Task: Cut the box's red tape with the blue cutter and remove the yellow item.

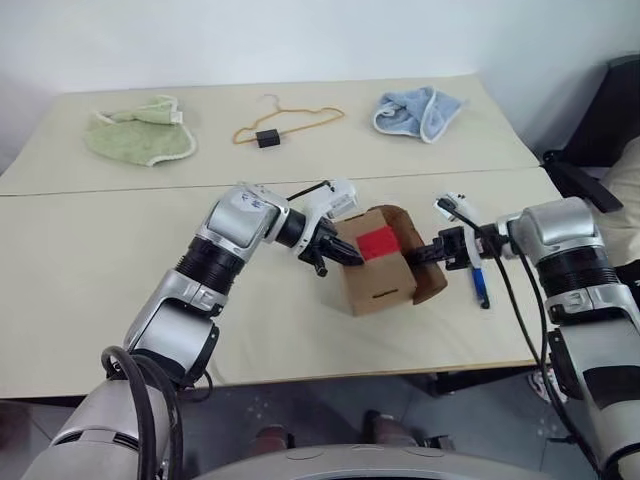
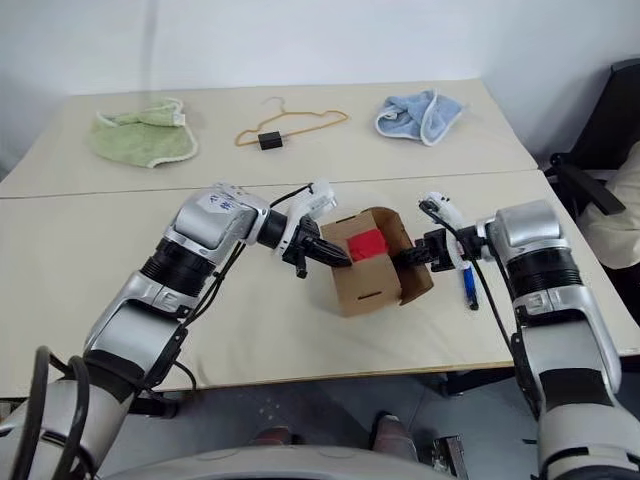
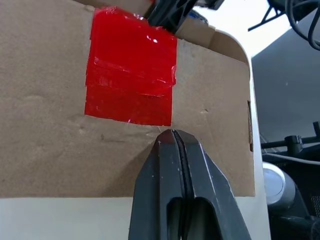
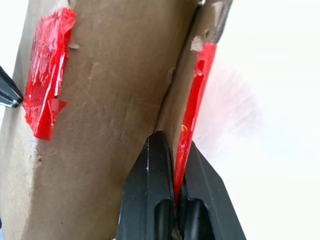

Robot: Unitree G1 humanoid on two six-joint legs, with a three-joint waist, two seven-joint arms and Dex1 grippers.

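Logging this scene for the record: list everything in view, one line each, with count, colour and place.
box: one, brown, table centre, flap open
red tape: one patch, red, on the box; another red strip on its open flap
blue cutter: one, blue, on the table right of the box
cloth: one, pale green, far left
hanger: one, orange, far centre
towel: one, light blue, far right
table: one, beige
left gripper: shut, against the box
right gripper: shut on the open flap
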